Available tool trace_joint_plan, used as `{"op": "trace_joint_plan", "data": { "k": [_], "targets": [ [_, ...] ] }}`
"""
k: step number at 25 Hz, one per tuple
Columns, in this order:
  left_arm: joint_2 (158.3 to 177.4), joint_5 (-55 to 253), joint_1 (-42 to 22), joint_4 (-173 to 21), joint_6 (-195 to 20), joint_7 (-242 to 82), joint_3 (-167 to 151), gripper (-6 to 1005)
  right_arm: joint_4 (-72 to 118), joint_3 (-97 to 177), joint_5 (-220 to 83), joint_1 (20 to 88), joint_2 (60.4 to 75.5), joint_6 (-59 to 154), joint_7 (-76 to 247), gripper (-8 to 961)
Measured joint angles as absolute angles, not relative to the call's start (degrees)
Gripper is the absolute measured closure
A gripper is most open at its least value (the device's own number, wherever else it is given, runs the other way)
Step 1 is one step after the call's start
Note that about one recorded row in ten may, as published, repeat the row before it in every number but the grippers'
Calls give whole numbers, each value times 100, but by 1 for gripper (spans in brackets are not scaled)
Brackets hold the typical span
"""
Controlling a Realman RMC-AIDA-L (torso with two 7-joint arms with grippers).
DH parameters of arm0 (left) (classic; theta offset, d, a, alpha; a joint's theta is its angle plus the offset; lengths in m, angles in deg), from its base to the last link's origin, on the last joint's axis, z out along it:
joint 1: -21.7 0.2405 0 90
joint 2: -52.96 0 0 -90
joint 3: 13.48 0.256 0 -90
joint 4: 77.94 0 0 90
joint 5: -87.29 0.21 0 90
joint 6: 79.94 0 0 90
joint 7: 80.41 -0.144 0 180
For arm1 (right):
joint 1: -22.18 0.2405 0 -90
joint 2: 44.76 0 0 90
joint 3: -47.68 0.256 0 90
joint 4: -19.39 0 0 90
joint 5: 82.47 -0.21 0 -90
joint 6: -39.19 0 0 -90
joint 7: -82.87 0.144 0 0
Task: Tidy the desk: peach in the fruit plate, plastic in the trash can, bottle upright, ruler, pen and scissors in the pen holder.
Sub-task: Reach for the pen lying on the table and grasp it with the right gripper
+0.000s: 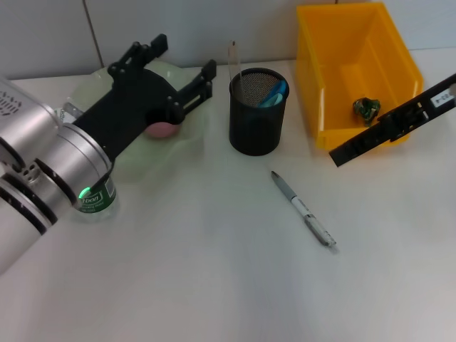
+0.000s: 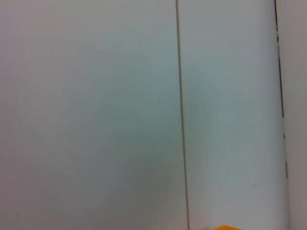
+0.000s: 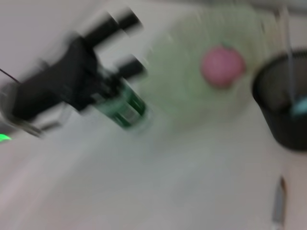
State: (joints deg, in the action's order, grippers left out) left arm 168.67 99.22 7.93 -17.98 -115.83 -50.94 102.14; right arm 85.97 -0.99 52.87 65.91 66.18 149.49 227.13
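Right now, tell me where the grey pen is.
In the head view the slim grey pen lies flat on the white desk, right of centre, in front of the black mesh pen holder and not yet inside it.

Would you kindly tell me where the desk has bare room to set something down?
Bare white desk lies nearer the robot than the grey pen, and between the black mesh pen holder and pale green fruit plate. The left end effector crowds the plate.
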Motion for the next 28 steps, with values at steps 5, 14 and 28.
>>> {"op": "trace_joint_plan", "data": {
  "k": [5,14,28],
  "targets": [
    [16938,10356,894,-1793,-11668,-5059,9866,170,8126,-522,6190,7170,6635,14936,23188,301],
    [17003,10466,949,-1812,-11669,-5085,9659,170,6825,-715,7640,8146,6929,14608,23389,300],
    [16543,11551,1332,-1697,-12524,-3906,9613,170,5875,-1201,7804,8455,7145,13731,23500,301]
  ]
}}
